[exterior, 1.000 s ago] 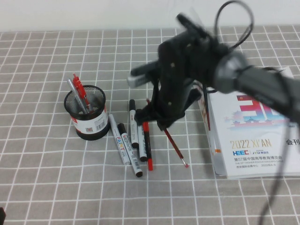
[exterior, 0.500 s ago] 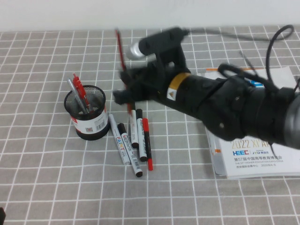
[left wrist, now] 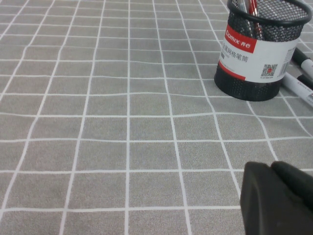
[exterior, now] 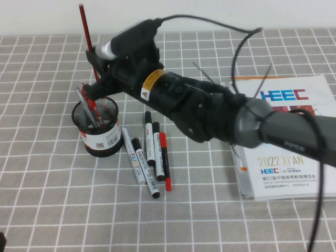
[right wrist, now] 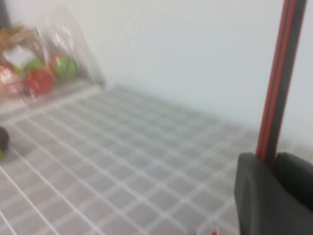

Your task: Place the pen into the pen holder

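The pen (exterior: 87, 32), a thin dark-red stick, stands nearly upright in my right gripper (exterior: 96, 67), which is shut on it just above the pen holder (exterior: 97, 131). The pen's lower end is hidden among the pens inside the holder. In the right wrist view the pen (right wrist: 279, 83) rises from between the closed fingers (right wrist: 257, 196). The pen holder is a black mesh cup with a white and red label, also seen in the left wrist view (left wrist: 261, 49). My left gripper (left wrist: 274, 169) is shut and empty, low over the cloth on the holder's near left.
Several markers (exterior: 149, 155) lie on the grey checked cloth right of the holder. A white booklet (exterior: 286, 142) lies at the right. A silver pen and a red pen (exterior: 89, 102) stand in the holder.
My right arm has swung left with the pen, from above the markers to over the pen holder, and the pen has turned upright.
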You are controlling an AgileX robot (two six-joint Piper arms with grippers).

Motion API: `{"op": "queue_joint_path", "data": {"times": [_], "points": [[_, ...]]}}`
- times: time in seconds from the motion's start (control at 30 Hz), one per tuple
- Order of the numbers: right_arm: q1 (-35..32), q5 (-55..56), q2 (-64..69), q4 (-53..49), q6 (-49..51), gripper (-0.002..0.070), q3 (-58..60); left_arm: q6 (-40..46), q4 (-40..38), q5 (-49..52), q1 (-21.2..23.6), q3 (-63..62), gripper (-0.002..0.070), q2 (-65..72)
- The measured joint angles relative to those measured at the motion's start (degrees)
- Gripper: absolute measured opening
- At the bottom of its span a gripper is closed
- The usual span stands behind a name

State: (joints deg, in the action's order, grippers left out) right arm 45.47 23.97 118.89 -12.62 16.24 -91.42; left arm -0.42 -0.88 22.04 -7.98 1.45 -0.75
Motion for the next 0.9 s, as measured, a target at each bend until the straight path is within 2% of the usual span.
{"op": "queue_joint_path", "data": {"times": [0.17, 0.23, 0.4, 0.5, 0.57, 0.73, 0.8, 0.9], "points": [[0.00, -4.66, 4.30, -0.37, 1.55, 0.0031, -3.79, 0.00, 0.00, 0.00, 0.00, 0.00, -0.0006, 0.00], [-0.12, -5.25, 4.94, -0.46, 1.78, 0.0081, -4.01, 0.00, 0.00, 0.00, 0.00, 0.00, -0.0006, 0.00], [-0.20, -5.53, 5.42, -0.46, 1.92, 0.0281, -4.15, 0.00, 0.00, 0.00, 0.00, 0.00, -0.0006, 0.00], [-0.20, -5.85, 4.81, -0.50, 1.92, 0.0309, -4.15, 0.00, 0.00, 0.00, 0.00, 0.00, -0.0006, 0.00], [-0.20, -7.17, 3.60, -0.74, 1.92, 0.0279, -4.03, 0.00, 0.00, 0.00, 0.00, 0.00, -0.0006, 0.00], [-0.20, -13.21, -4.62, -4.37, 4.36, 0.0057, 1.36, 0.00, 0.00, 0.00, 0.00, 0.00, -0.0006, 0.00], [-0.20, -14.51, -9.58, -4.85, 4.98, 0.0017, 5.99, 0.00, 0.00, 0.00, 0.00, 0.00, -0.0006, 0.00], [-0.20, -15.36, -17.44, -4.97, 5.31, -0.0003, 13.77, 0.00, 0.00, 0.00, 0.00, 0.00, -0.0006, 0.00]]}}
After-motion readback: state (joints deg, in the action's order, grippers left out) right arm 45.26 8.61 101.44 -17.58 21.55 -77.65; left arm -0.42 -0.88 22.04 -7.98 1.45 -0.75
